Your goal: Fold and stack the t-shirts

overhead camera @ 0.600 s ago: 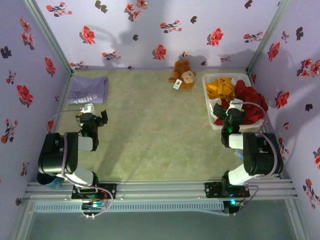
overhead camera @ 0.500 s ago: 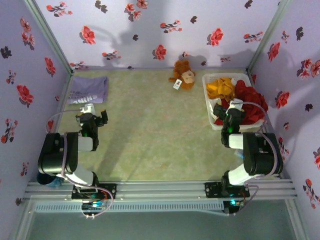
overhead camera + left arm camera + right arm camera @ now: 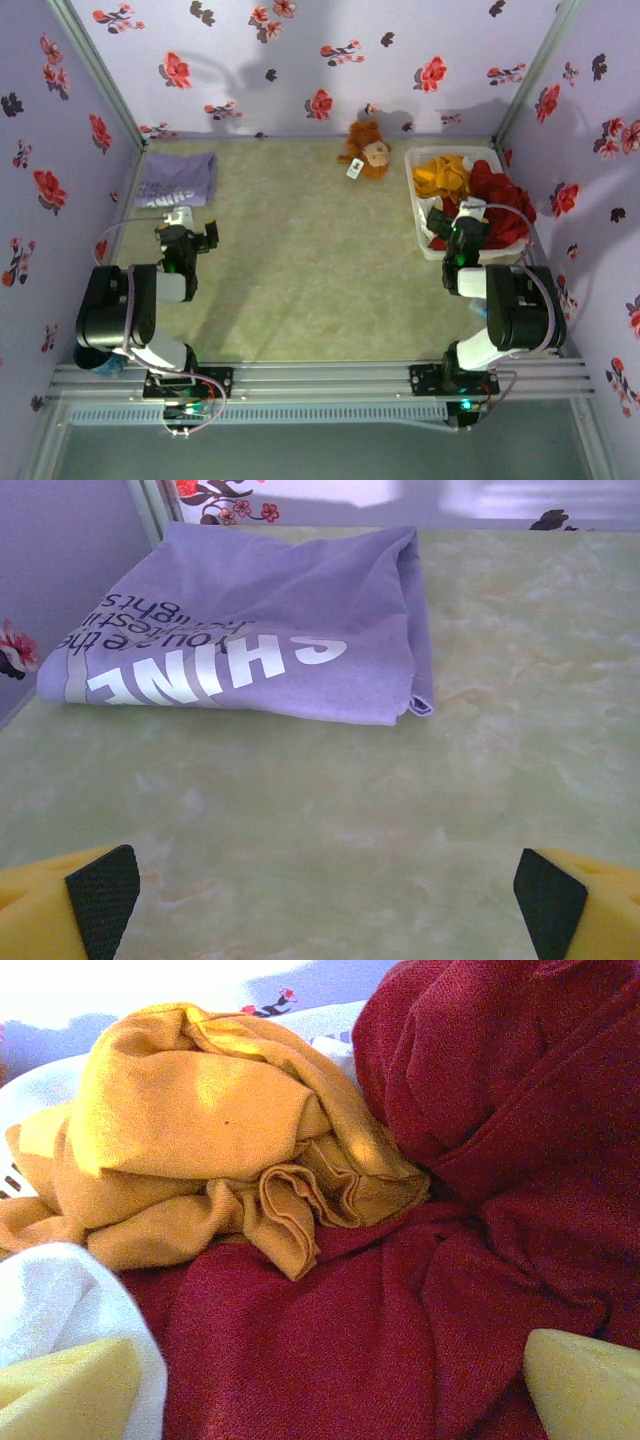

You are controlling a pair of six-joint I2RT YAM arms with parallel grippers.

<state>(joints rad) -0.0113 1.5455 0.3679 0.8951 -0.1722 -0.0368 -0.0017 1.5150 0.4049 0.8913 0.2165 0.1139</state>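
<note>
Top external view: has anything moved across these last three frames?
Barely. The left gripper has nudged slightly to the right, open and empty. The right gripper, the orange-yellow t-shirt in the basket and the plush toy stayed put.

The top camera looks down over the whole table (image 3: 300, 270) from above its near edge. The left wrist camera faces the lavender tee (image 3: 270, 630) in the far left corner, low and near. The right wrist camera peers closely into the basket (image 3: 418, 228). The top view shares both.
</note>
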